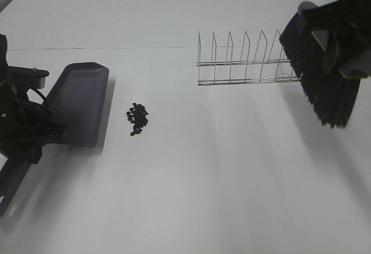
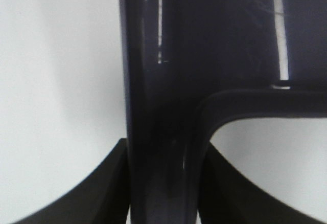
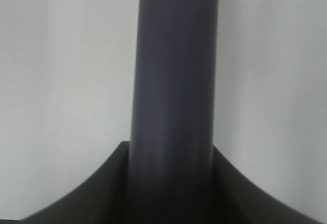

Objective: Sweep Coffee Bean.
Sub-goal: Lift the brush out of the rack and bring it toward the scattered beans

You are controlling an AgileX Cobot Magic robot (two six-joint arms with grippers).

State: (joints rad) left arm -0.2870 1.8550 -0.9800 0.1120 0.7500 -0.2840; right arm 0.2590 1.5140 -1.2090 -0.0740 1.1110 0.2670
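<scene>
Smooth plastic dustpan (image 1: 78, 100) near the table (image 1: 232, 178) left edge: grey-purple, glossy w/ bright streaks close up. The brush (image 1: 316, 62) handle (image 3: 173, 91) is similar plastic, smooth but matt; bristles (image 1: 327, 94) black, coarse fibre. Wire rack (image 1: 243, 64) toward far right corner: thin bare metal, shiny. Table top white, smooth, matt. Coffee bean (image 1: 137, 118) cluster: dark, dull.

We're losing the brush (image 1: 322, 74) handle past the right edge; dustpan (image 1: 78, 100) handle is running off the left.
</scene>
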